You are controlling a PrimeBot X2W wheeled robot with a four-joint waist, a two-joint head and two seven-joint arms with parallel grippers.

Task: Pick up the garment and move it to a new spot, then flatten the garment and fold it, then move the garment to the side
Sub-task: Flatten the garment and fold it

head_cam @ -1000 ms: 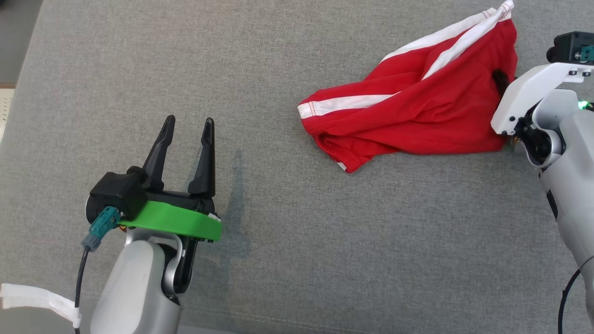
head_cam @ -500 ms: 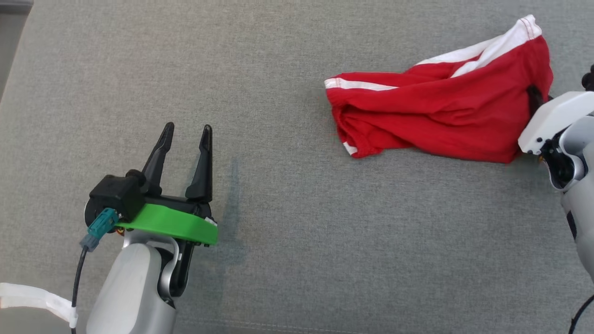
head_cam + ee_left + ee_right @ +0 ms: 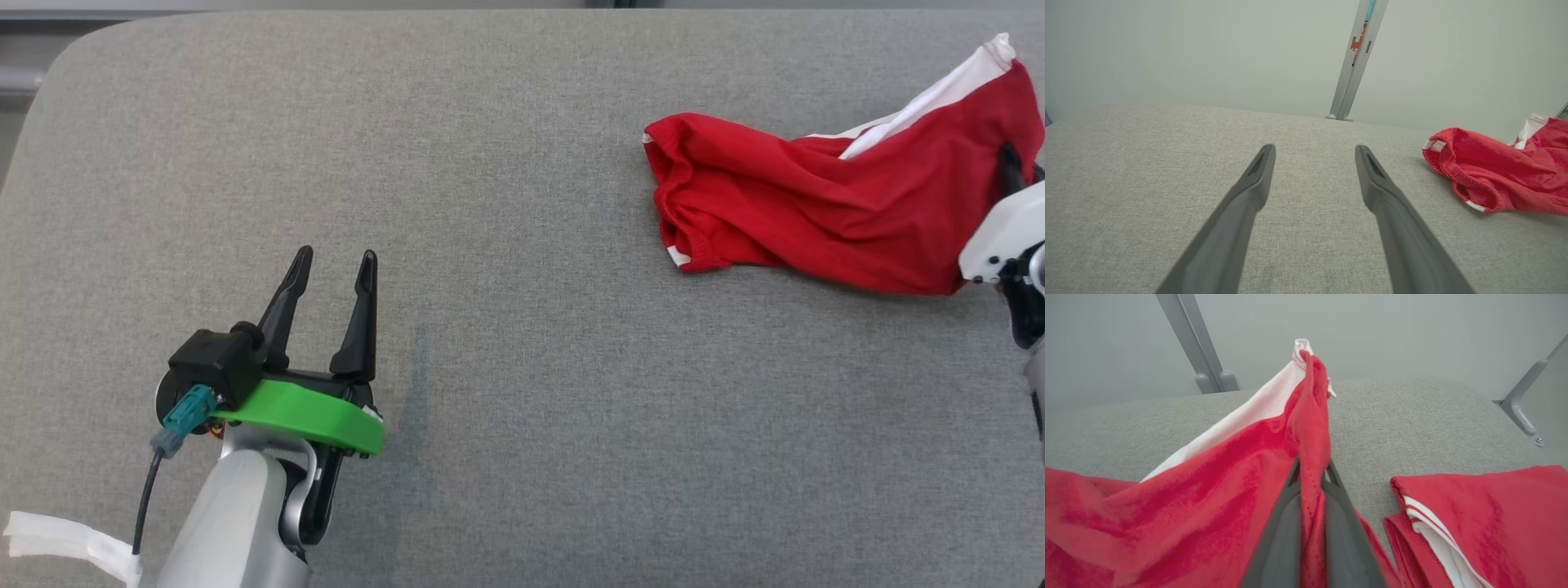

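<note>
Primary hazard: loss of grip. The right gripper [image 3: 1312,469] is clamped on a single narrow fold of the garment [image 3: 824,212], with cloth pinched between both dark fingers and a red-and-white tip standing above them. Most of the fabric is not lifted. It lies bunched on the grey padded surface [image 3: 522,392] at the far right and trails toward the centre. If the arm travels from here, drag of that trailing bulk on the textured cover could probably pull the fold out of the jaws. A second hazard is that the cloth lands twisted, which would complicate flattening. In the right wrist view, a red-and-white folded piece [image 3: 1470,522] lies just beside the fingers. It cannot be determined whether this belongs to the same garment, and catching it would disturb the layout. Right arm pose: the white wrist housing [image 3: 1000,237] sits at the right margin of the head view, with the fingers directed up into the cloth. Left arm pose: the forearm rises from the lower left. The left gripper [image 3: 336,253] has its fingers spread and empty, points away across the bare surface, and is well apart from the garment.
</note>
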